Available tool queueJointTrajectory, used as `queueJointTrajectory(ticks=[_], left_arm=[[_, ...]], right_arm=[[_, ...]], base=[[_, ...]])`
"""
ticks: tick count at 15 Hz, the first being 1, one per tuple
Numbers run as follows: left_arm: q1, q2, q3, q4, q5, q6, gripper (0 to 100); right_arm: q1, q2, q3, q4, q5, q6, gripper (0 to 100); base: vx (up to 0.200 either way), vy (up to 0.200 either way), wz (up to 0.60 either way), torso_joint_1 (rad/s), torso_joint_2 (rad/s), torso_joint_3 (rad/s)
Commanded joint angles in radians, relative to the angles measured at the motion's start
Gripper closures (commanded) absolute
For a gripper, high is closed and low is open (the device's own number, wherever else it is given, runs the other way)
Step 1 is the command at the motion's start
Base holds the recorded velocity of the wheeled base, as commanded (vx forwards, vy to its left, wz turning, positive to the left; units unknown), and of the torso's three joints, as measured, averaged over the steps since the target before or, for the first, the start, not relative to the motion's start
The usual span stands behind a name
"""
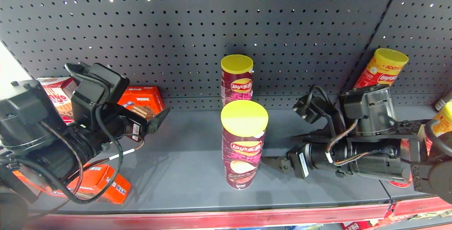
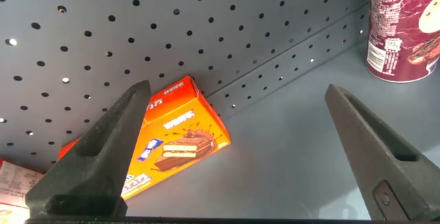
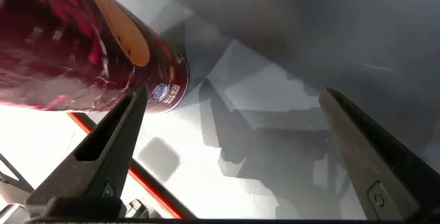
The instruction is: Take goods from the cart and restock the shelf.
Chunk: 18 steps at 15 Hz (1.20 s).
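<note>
On shelf (image 1: 183, 166), maroon cans (image 1: 243, 152), seemingly sealed

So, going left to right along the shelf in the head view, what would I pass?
A white wafer box → orange biscuit box at the back wall → front purple chip can → right gripper → red can with a yellow lid.

Shelf (image 1: 183, 173): I see front can (image 1: 243, 145) standing centre, rear can (image 1: 237, 78) behind it by the back panel (image 1: 226, 18) | left: back box (image 1: 141, 99), front box (image 1: 106, 187) | right: upright can (image 1: 383, 68) by the panel
</note>
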Motion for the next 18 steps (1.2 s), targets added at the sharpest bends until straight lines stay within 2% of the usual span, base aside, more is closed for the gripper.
queueJointTrajectory(ticks=[1,4,8,12,14,18], left_arm=[[0.0,-0.026,0.021,0.001,0.001,0.0,0],[0.001,-0.092,0.053,0.015,0.001,-0.001,0],[0.021,-0.165,0.049,0.05,-0.018,-0.003,0],[0.006,-0.231,0.056,0.049,-0.012,-0.006,0],[0.004,-0.293,0.07,0.049,-0.009,-0.006,0],[0.008,-0.466,0.219,0.055,-0.009,-0.018,0]], right_arm=[[-0.014,-0.097,0.002,0.0,-0.002,0.001,0],[-0.02,-0.203,0.002,-0.002,-0.004,-0.007,0],[-0.017,-0.352,0.029,-0.132,-0.039,-0.099,0],[-0.019,-0.574,0.084,-0.109,-0.079,-0.101,0],[-0.013,-0.732,0.129,-0.022,-0.107,-0.101,0],[-0.02,-1.015,0.293,0.021,-0.128,-0.101,0]], base=[[0.0,0.0,0.0,0.0,0.0,0.0],[0.0,0.0,0.0,0.0,0.0,0.0],[0.0,0.0,0.0,0.0,0.0,0.0],[0.0,0.0,0.0,0.0,0.0,0.0],[0.0,0.0,0.0,0.0,0.0,0.0],[0.0,0.0,0.0,0.0,0.0,0.0]])
